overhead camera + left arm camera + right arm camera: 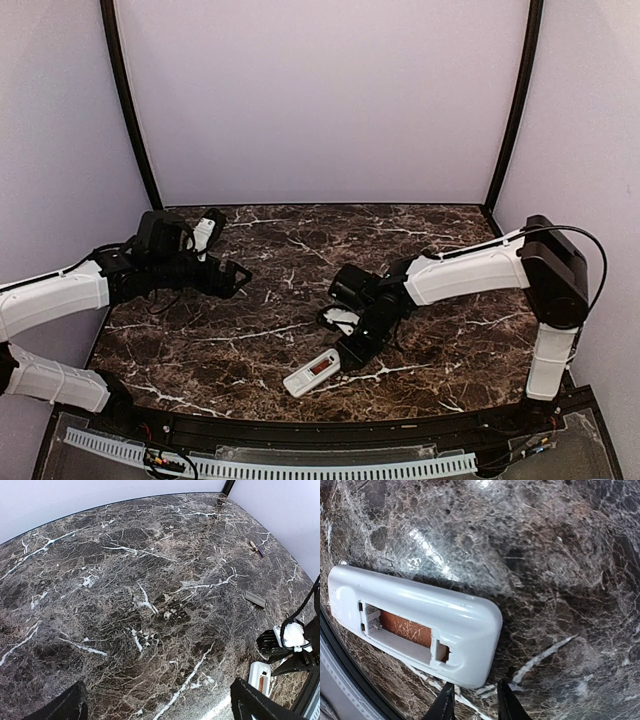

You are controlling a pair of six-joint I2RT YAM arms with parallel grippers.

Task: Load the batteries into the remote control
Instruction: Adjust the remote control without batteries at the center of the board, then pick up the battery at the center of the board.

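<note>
The remote control (312, 373), a glossy white rounded slab, lies back-up at the lower centre of the overhead view on the veined dark marble table (300, 240), its open bay coppery brown inside. The right gripper (472, 702) is narrowly parted and empty just beside its end. The left gripper (159, 697) gapes wide, also empty.

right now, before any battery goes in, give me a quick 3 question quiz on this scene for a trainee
1. True or false: the battery compartment of the remote control already holds batteries.
2. Which gripper sits just beside the remote control? A) left B) right C) neither
3. Which face of the remote control is turned up?

Key
1. False: the compartment is open and empty.
2. B: the right gripper is at the remote's end, holding nothing; the left gripper hangs open well off to the left.
3. The back, with the compartment showing.
</note>
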